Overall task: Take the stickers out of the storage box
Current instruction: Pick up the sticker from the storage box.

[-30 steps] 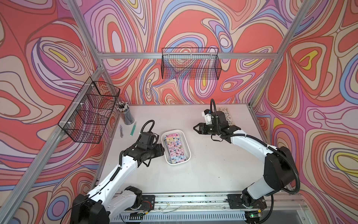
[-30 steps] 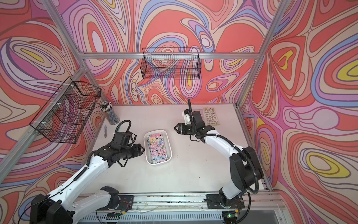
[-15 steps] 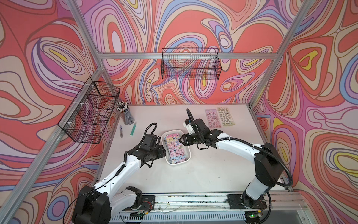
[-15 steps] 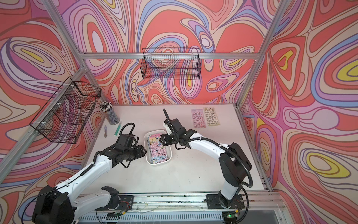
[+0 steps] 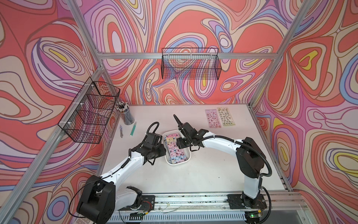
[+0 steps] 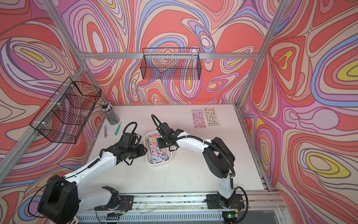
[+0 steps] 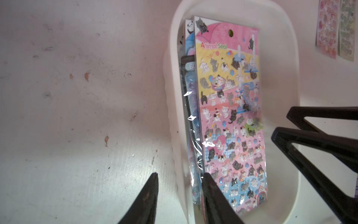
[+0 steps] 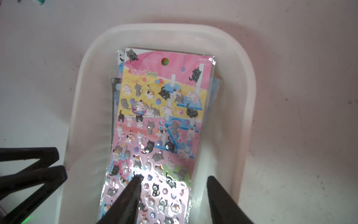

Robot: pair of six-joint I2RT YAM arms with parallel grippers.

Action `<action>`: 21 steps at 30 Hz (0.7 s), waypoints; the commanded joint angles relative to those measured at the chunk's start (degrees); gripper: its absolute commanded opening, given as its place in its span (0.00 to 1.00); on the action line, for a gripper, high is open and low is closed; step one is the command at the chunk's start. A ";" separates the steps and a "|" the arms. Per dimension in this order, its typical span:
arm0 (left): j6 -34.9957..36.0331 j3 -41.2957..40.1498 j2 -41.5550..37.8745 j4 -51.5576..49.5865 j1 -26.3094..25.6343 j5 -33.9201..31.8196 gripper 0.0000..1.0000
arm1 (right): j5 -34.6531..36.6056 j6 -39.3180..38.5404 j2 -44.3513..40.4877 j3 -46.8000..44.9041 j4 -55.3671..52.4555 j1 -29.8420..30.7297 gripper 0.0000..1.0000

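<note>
L hand part-open, fingers either side of storage box long wall, no firm grip seen; R hand wide, one tip at top sheet of stickers stack, holding nothing. Stack sits in box, mid bench. Far end: pink sheet + yellow sheet already out, side by side, so est. early stage, most sheets left.
</note>
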 commanded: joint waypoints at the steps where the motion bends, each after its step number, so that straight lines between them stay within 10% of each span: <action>1: -0.98 -1.49 0.02 2.76 -0.21 -0.94 0.37 | 4.65 1.10 2.11 1.72 -2.05 0.98 0.58; 21: -2.70 -5.02 -1.10 7.44 -0.51 -0.63 0.30 | 4.86 4.30 8.88 5.47 -1.53 2.35 0.59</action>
